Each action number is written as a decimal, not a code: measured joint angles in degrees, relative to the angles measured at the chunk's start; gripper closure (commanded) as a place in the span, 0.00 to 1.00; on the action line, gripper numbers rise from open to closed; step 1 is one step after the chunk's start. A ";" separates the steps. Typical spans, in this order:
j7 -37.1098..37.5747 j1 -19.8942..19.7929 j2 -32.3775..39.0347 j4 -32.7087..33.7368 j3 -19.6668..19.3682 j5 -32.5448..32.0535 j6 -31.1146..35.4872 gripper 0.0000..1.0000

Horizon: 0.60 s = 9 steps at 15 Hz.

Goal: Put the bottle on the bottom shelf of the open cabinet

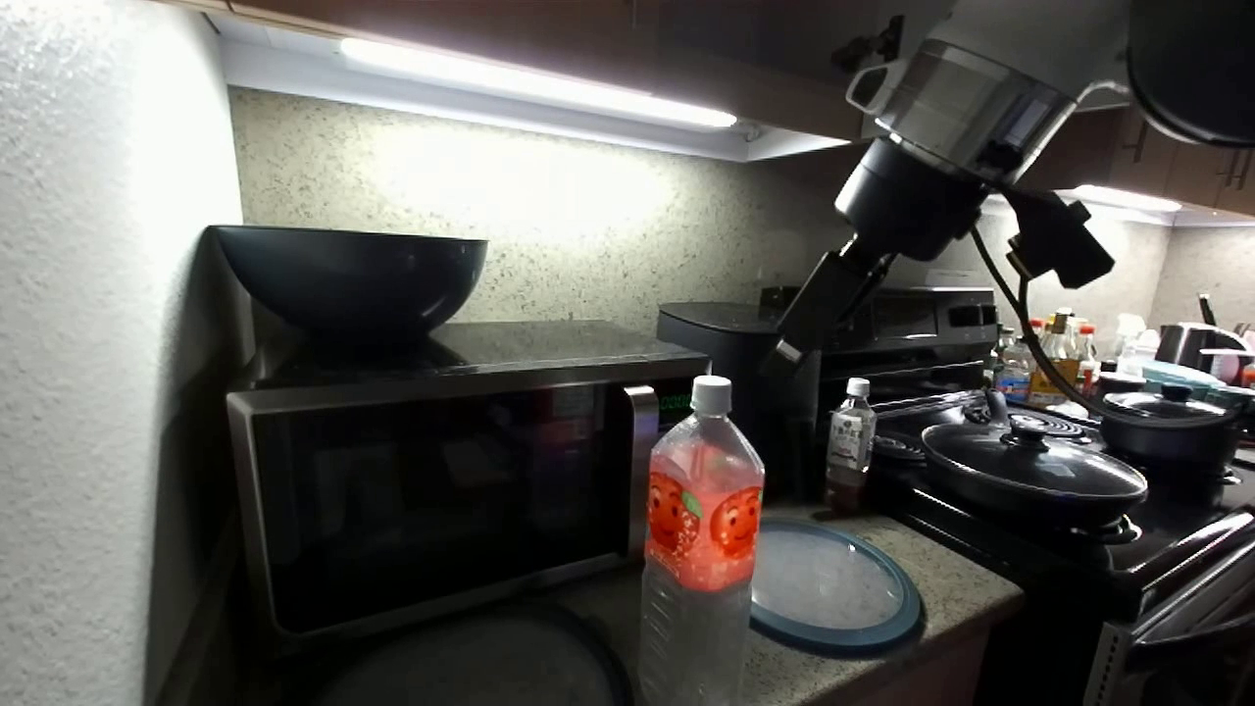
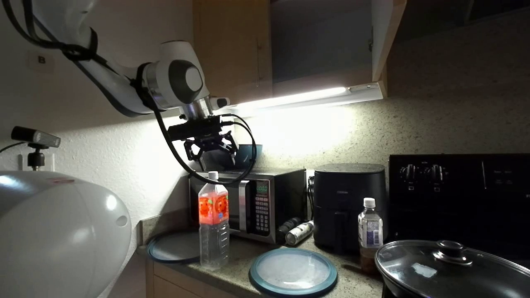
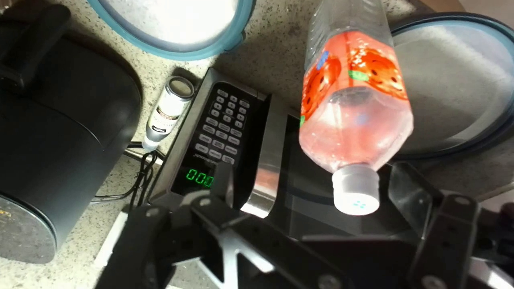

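Note:
The bottle (image 1: 703, 618), clear with a red-orange label and white cap, stands upright on the counter before the microwave; it also shows in an exterior view (image 2: 214, 244) and the wrist view (image 3: 355, 132). My gripper (image 2: 218, 162) is open and empty, its fingers pointing down just above the cap. In the wrist view the cap shows between the gripper's fingers (image 3: 317, 190), nearer the right finger; contact does not show. In an exterior view the gripper (image 1: 789, 345) is above and behind the bottle. The open cabinet (image 2: 323, 45) is above the microwave, its bottom shelf (image 2: 314, 85) showing only as an edge.
The cabinet door (image 2: 387, 37) stands swung open. The microwave (image 1: 441, 500) carries a dark bowl (image 1: 353, 279). An air fryer (image 2: 350, 207), a small white-capped bottle (image 2: 369, 231), a can (image 2: 299, 234) and a blue-rimmed lid (image 2: 294, 271) stand nearby. A covered pan (image 1: 1029, 471) sits on the stove.

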 measured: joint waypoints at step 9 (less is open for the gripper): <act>3.61 -0.59 6.47 3.70 8.48 -1.90 0.45 0.00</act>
